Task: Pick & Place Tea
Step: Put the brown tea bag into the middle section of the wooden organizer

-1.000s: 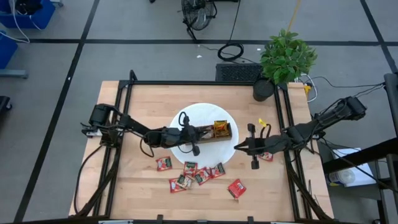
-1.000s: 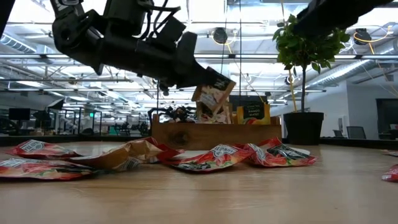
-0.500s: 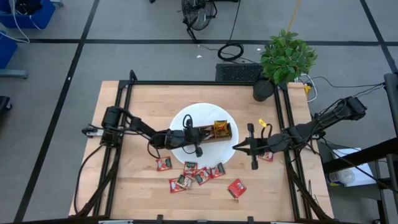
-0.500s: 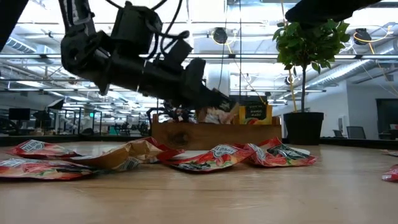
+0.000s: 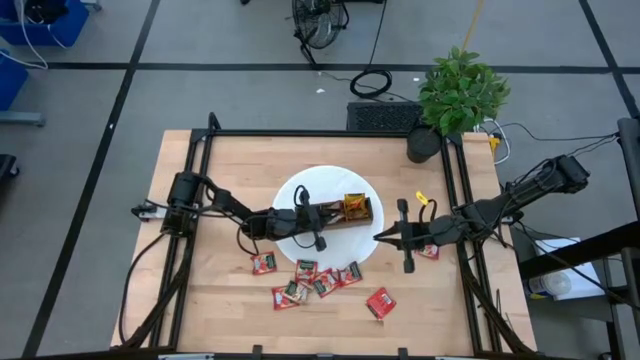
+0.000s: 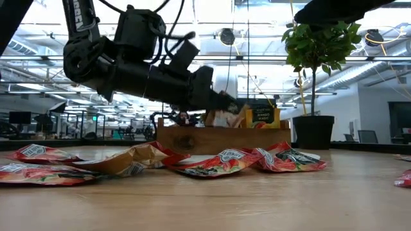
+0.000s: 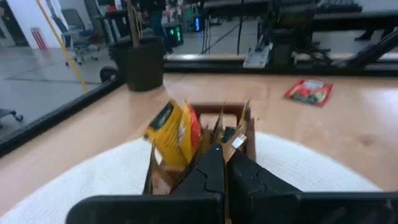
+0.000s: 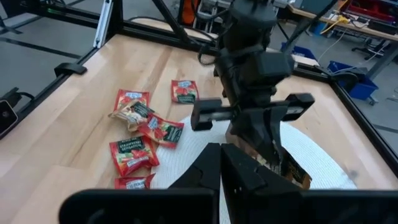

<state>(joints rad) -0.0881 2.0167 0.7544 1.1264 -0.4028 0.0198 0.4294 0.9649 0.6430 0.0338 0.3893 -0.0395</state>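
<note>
A brown wooden tray (image 5: 366,214) stands on a white round plate (image 5: 298,188) at mid-table. Yellow sachets (image 5: 354,205) stand in it toward its right end; they also show in the left wrist view (image 7: 171,132). My left gripper (image 5: 328,213) is down at the tray, shut on a tan sachet (image 6: 223,118). My right gripper (image 5: 380,237) is shut and empty, over the plate's right rim. Several red sachets (image 5: 315,280) lie flat on the table in front of the plate. My left gripper pinches the tan sachet by its upper part (image 7: 237,140) between its two fingers. The fingers slant down from the table's left. The sachet's lower part is down inside the tray, left of the yellow sachets, hidden behind the tray's wall (image 6: 221,138) in the low view.
A potted plant (image 5: 455,95) stands at the table's far right corner. One red sachet (image 5: 380,302) lies apart near the front edge. Another (image 5: 263,263) lies front left of the plate, and one (image 5: 430,252) lies under my right arm. Black frame rails (image 5: 190,180) run along the table's sides.
My left gripper has gone down with the tan sachet. The sachet hung tilted above the tray a second ago and is now lowered into it. In the last half second the gripper has barely moved.
</note>
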